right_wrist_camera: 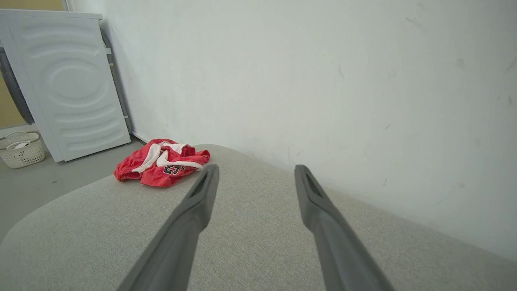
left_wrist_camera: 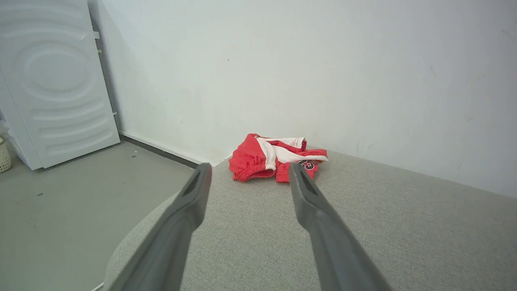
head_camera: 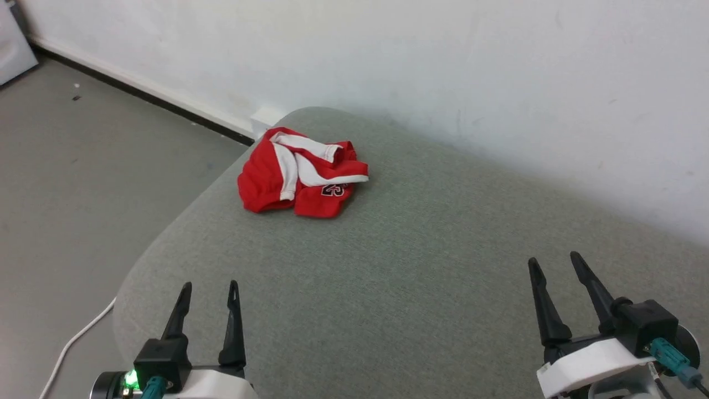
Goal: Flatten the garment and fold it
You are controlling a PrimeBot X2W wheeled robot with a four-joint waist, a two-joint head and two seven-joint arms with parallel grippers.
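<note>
The garment (head_camera: 302,173), red shorts with white bands and a dark "23" print, lies crumpled near the far left corner of the grey fabric surface (head_camera: 399,277). It also appears straight ahead in the left wrist view (left_wrist_camera: 276,157) and at the left in the right wrist view (right_wrist_camera: 161,163). My left gripper (head_camera: 209,286) hovers open at the near left, well short of the shorts, nothing between its fingers. At the near right my right gripper (head_camera: 554,261) is open too, far from the garment and holding nothing.
A white wall (head_camera: 443,66) runs right behind the surface. Grey floor (head_camera: 83,166) drops off to the left, with a white cable (head_camera: 72,343) on it. A white appliance (right_wrist_camera: 68,81) and a small woven basket (right_wrist_camera: 22,148) stand further left.
</note>
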